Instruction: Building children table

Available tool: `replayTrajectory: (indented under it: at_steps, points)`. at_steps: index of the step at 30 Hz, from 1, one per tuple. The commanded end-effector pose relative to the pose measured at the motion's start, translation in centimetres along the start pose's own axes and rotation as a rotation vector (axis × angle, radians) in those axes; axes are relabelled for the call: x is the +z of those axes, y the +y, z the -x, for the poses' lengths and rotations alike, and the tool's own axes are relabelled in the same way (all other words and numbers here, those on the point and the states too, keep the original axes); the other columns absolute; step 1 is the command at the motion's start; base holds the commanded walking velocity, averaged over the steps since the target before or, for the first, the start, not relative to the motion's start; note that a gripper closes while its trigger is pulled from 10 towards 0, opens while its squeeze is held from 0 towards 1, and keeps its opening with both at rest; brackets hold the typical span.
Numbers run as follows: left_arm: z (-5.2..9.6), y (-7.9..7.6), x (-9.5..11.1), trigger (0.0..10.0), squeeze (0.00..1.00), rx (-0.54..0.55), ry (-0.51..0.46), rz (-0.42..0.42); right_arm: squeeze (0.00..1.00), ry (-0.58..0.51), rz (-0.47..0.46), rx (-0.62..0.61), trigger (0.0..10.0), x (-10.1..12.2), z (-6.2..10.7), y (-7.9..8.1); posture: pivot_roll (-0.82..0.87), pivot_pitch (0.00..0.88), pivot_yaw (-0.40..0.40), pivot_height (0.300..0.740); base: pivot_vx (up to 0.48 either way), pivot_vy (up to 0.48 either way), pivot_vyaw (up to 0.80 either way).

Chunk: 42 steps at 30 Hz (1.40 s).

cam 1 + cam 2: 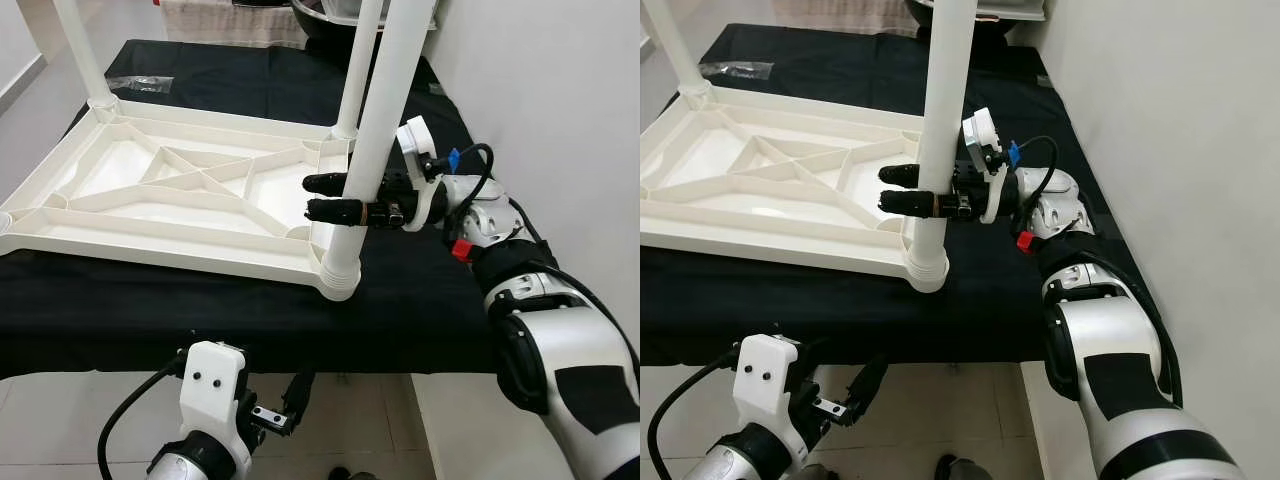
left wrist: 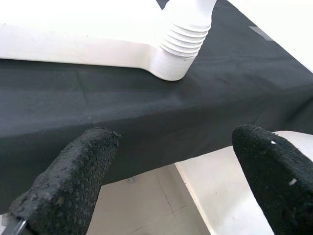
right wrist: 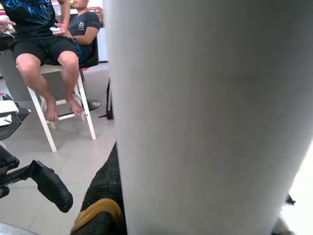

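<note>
Tabletop (image 1: pixel 150 190) lies inverted on the bench (image 1: pixel 400 300). My right gripper (image 1: pixel 322 197), jaws straddling the leg (image 1: pixel 372 150) at its 4 o'clock corner, seats it; left gripper (image 2: pixel 171 166) hangs open. Three legs appear fitted.

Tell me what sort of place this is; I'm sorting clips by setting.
Probably a room in a home, used as an assembly spot: a white tabletop lies upside down on a black-covered surface, the floor is tiled, and people sit on a white chair.

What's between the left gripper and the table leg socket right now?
Only black cloth over the bench edge, seen in the left wrist view; the left gripper hangs open below the socket.
</note>
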<state>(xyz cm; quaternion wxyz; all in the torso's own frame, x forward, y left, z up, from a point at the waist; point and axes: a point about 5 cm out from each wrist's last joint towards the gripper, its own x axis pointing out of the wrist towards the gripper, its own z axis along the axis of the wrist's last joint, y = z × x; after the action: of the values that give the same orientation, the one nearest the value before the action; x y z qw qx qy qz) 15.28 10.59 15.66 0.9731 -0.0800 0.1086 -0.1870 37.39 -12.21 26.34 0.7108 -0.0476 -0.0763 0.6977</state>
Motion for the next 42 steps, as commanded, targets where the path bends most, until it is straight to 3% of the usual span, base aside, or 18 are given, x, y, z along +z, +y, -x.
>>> replayTrajectory:
  at_steps: [1, 16, 26, 32, 42]
  points:
    - [0.2, -0.3, -0.1, 10.0, 0.00, -0.008, 0.015, 0.000, 0.00, 0.039, -0.007, -0.002, 10.0, -0.6, 0.0, 0.0, 0.20, 0.187, -0.117, 0.740, 0.000, 0.000, 0.00]
    - [0.2, -0.2, 0.0, 10.0, 0.00, -0.003, 0.014, -0.006, 0.00, 0.066, 0.011, -0.042, 10.0, -1.6, -1.3, 0.1, 0.20, 0.203, -0.116, 0.740, 0.000, 0.000, 0.00]
    - [0.2, -0.1, 0.0, 10.0, 0.00, 0.001, 0.020, -0.007, 0.00, 0.059, -0.038, 0.058, 10.0, -2.2, -2.0, 0.7, 0.19, 0.219, -0.111, 0.740, 0.000, 0.000, 0.00]
    - [0.2, -0.2, 0.1, 10.0, 0.00, 0.003, 0.015, -0.009, 0.00, 0.097, -0.045, -0.089, 10.0, -3.9, -3.0, 0.4, 0.21, 0.221, -0.125, 0.740, 0.000, 0.000, 0.00]
    - [-0.2, 0.1, 0.4, 10.0, 0.00, 0.006, -0.001, -0.013, 0.00, 0.081, -0.021, -0.289, 10.0, -5.3, -1.9, 0.4, 0.19, 0.225, -0.114, 0.740, 0.000, 0.000, 0.00]
